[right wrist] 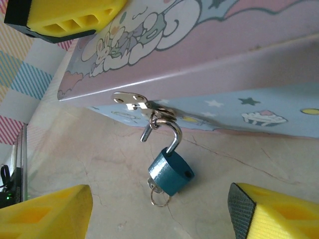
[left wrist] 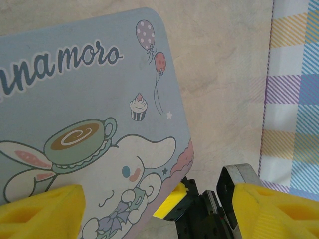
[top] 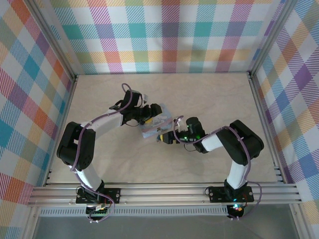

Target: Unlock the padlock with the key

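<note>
The teal-blue padlock (right wrist: 171, 173) hangs from the hasp (right wrist: 130, 99) on the front of the pastel-blue cartoon tin (right wrist: 214, 55). Its thin shackle (right wrist: 175, 135) stands open, the free end clear of the body. The key (right wrist: 155, 187) sits in the keyhole on the underside, its ring dangling. My right gripper (right wrist: 159, 219) is open, with its yellow fingers (right wrist: 45, 214) wide on either side of the padlock and not touching it. Over the tin's lid (left wrist: 89, 99) my left gripper (left wrist: 158, 214) is open too, one finger (right wrist: 70, 17) just above the lid.
The tin (top: 155, 127) lies mid-table with both grippers, the left gripper (top: 149, 115) and the right gripper (top: 165, 137), crowded round it. Checked walls (top: 164, 35) enclose the pale tabletop (top: 224, 94) on three sides, with an aluminium rail (top: 164, 191) along the near edge.
</note>
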`<state>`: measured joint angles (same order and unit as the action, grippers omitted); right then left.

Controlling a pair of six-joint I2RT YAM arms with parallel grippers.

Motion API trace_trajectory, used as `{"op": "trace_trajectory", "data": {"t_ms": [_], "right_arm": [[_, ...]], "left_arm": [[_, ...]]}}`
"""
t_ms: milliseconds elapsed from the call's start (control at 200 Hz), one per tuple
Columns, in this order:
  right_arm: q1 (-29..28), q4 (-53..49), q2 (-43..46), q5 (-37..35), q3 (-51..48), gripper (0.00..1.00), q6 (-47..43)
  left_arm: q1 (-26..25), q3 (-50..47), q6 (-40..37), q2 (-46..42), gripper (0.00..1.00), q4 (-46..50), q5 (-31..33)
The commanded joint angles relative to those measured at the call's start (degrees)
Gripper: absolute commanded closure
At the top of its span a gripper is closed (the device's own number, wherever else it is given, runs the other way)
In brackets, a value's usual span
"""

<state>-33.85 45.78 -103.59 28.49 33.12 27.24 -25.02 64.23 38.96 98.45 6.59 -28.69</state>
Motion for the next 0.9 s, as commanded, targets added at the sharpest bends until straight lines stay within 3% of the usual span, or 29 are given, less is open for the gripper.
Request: {"op": "trace_trajectory", "data": {"t_ms": [0,480,895], "right_arm": [[-0.43,1.77,-1.82,3.87,2.41,0.28,0.09],[-0.38,6.9,-9.38,6.55,6.34,0.34,3.06],[-0.43,7.63,-10.84,8.97,6.79,0.42,3.13]], "left_arm": [[-0.91,-1.65,-0.32,0.36,0.22,0.37,0.12],[-1.62,-2.66,0.79,0.32,0.22,-0.38,1.61],[-2.05,-2.7,1.23,0.55,0.22,-0.84,1.89]]}}
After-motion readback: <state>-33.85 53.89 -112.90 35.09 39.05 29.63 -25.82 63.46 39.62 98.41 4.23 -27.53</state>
